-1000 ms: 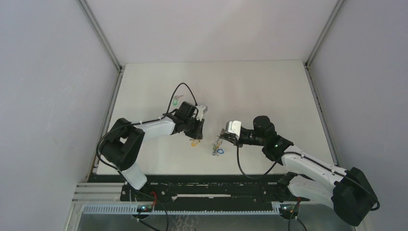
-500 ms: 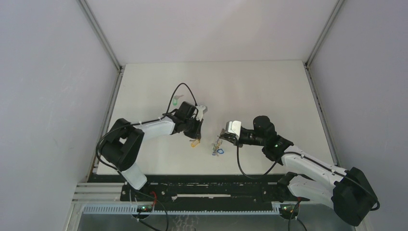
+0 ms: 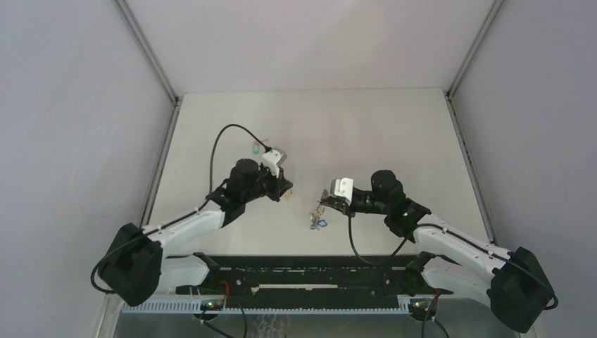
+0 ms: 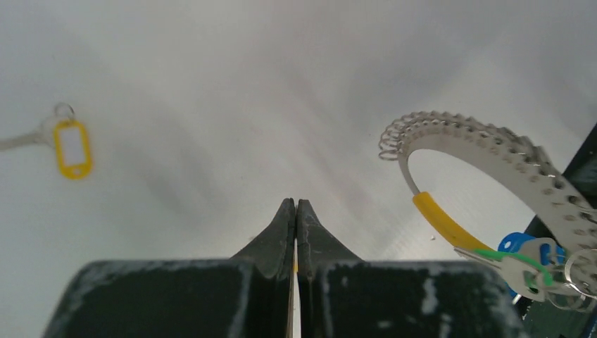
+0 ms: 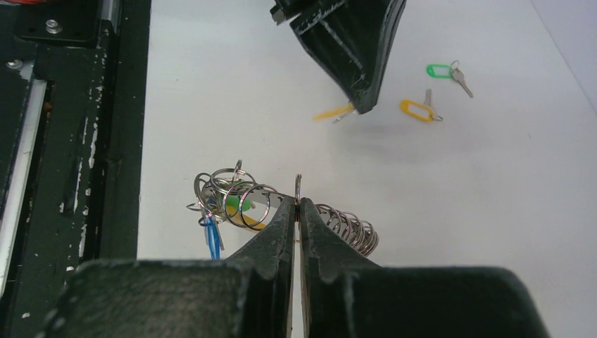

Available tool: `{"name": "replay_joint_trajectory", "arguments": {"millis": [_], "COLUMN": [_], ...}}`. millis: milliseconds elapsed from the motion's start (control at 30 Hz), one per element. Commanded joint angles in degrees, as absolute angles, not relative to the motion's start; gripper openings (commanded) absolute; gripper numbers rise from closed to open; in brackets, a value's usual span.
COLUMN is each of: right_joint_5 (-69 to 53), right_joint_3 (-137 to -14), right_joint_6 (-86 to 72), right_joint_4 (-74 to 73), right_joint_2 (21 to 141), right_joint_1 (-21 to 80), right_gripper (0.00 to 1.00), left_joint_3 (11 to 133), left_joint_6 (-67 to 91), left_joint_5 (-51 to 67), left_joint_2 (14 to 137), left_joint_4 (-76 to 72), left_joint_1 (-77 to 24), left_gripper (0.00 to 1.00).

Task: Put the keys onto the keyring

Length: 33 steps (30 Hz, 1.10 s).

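top view, near edge first: both arms reach up the white table [image 3: 394, 141] from 6 o'clock and their tips face each other mid-table, close but apart.

right gripper [image 5: 297, 208]: jaws clenched. in its wrist cam the fingertips pinch one thin wire ring of the keyring [image 5: 232, 193]. the rest of the silvery loop w/ its bunch of small rings hangs at approx 9 o'clock of the tips, and a coil-like stretch runs off at 4 o'clock. blue tag [image 5: 210, 234] dangles on the low left side, w/ a yellow and a green bit tucked among the rings. from above the keyring sits at 7 o'clock of the right tips, low over the table; can't tell if it touches.

left gripper [image 3: 284, 189]: at 9-10 o'clock of the right gripper, jaws clenched. its own cam shows the fingers pressed together w/ a yellow sliver in the seam. the right wrist cam shows the held orange-tag key [image 5: 333, 113] poking out of the dark tips, tilted, above the table w/ a soft shadow under it.

farther out, in the left wrist cam the loose orange-tag key [image 4: 72, 144] lies flat at 10 o'clock of the left tips, well apart from the keyring. farthest is the green-tag key [image 3: 255, 149], flat on the table at 11 o'clock of the left gripper, near the loose orange one but not touching it.
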<state>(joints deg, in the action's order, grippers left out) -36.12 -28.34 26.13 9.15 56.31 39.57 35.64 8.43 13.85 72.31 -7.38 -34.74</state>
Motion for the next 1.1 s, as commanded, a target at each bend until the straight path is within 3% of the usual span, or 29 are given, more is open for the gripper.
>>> {"name": "replay_joint_trajectory", "arguments": {"millis": [0,233,467,1067], "right_joint_5": [-36.63,-34.55,-34.73,-44.87], "right_joint_3": [-33.08,-36.78,-40.37,-45.40], "right_joint_6": [24.85,23.86,25.64,23.21], "right_joint_4": [8.30,6.44,5.61,5.29], "right_joint_2": [55.37,54.52,55.50,57.94], "right_joint_1": [41.25,42.98,44.39,43.42], "right_gripper": [0.00,0.00,0.00,0.00], "left_joint_3": [28.83,17.33,10.11,15.27], "left_joint_6": [5.06,5.71,11.02,18.24], "left_joint_5": [15.84,20.92,26.76,43.46], "left_joint_2": [63.66,55.91,56.11,55.91], "left_joint_4": [-26.26,-51.82,-81.13,-82.63], "left_joint_1": [-34.54,-34.50,-34.17,-33.84], "left_gripper": [0.00,0.00,0.00,0.00]}}
